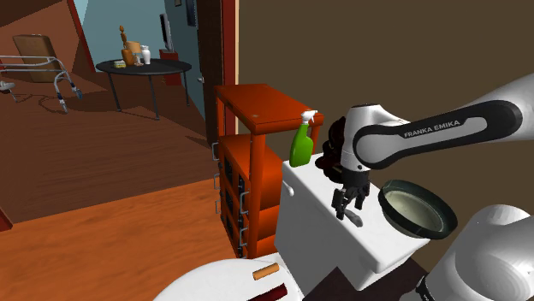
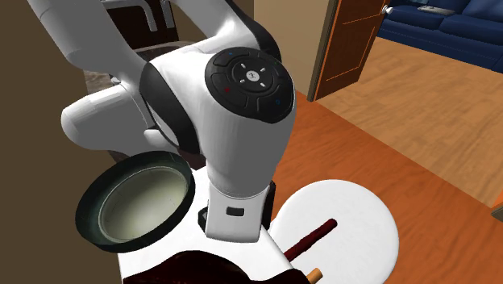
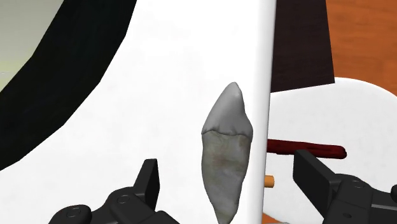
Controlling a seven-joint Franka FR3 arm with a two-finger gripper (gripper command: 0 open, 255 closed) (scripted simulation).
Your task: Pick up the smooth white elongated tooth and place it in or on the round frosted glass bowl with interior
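Grey-white and smooth, the tooth (image 3: 226,153) lies flat on the white top (image 3: 165,95), right beside its edge, with the point aimed away from your gripper (image 3: 227,167). It is long and widest around the middle, where a faint line separates the paler pointed end from the duller, mottled end. Both ends taper.

Your fingers (image 3: 149,178) are spread wide on either side of it. They touch nothing and hold nothing.

I'd expect it to be hard, stiff and light, so it shouldn't give under the squeeze. It looks slick, though, and those tapers could let it squirt out. Take it across the widest part, near that line. Mind the edge too, since a sideways nudge might roll it off.

The dark-rimmed bowl (image 3: 63,83) sits on the same top, near the tooth on the side away from the edge.
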